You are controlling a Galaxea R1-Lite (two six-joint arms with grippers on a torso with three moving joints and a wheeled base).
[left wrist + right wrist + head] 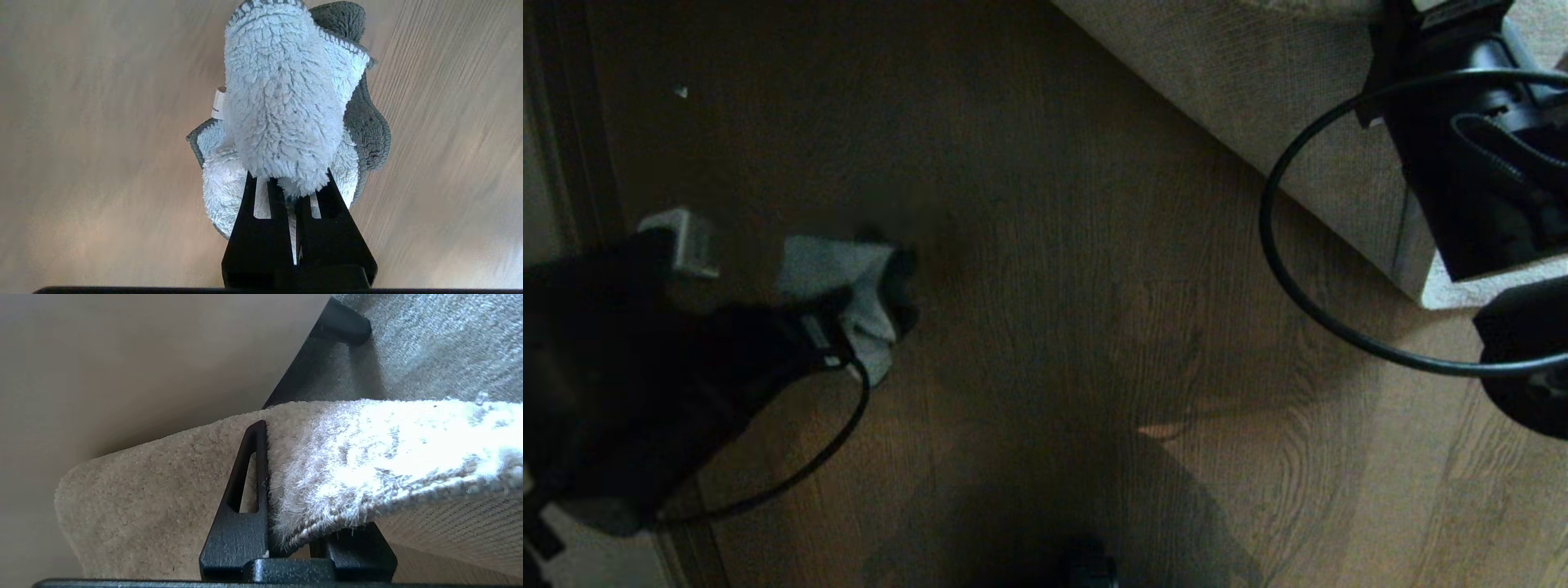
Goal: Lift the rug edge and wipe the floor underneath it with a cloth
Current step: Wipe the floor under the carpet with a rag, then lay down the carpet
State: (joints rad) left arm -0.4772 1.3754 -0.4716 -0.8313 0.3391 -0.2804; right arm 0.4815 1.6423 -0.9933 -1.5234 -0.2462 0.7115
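So the floor (1054, 286) takes up most of the head view, brown wood-grain planks. The rug (1258, 90) has its edge lifted at the upper right, woven beige backing facing the camera. The right end effector (286, 522) is pinched onto that rug edge, one finger on the plush side and one under it, holding it clear of the floor. Over on the left, the left end effector (294, 196) is clamped on the cloth (282, 106), a fluffy pale blue rag bunched up right above the bare planks.
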